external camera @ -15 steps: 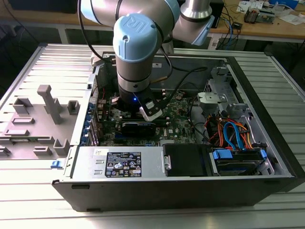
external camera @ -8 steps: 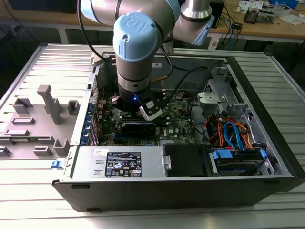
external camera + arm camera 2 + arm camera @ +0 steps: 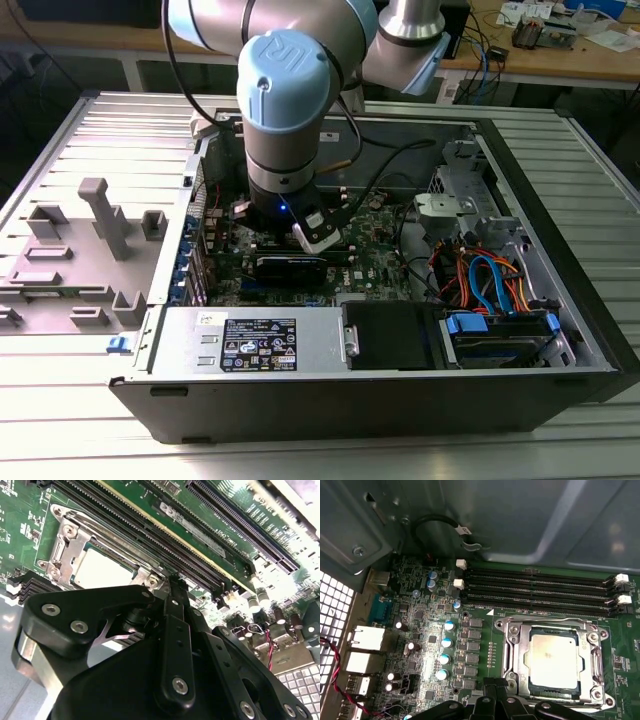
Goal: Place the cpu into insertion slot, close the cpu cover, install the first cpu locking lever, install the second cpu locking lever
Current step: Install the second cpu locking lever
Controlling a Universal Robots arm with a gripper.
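While hovering just beside insertion slot point(image 3: 555, 662), claw point(image 3: 176, 580) pressed together, empty; cpu point(image 3: 554, 659) seated under closed cpu cover point(image 3: 517, 655), memory slots point(image 3: 535, 592) at 12 o'clock.

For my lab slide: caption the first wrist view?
Silvery-grey square cpu seated in the socket under the closed silvery metal frame cover, black gripper poised beside its edge.

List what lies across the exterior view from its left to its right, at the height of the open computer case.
Grey plastic fixture tray → robot arm's blue-capped wrist over the motherboard → orange and blue cables → case's right wall.
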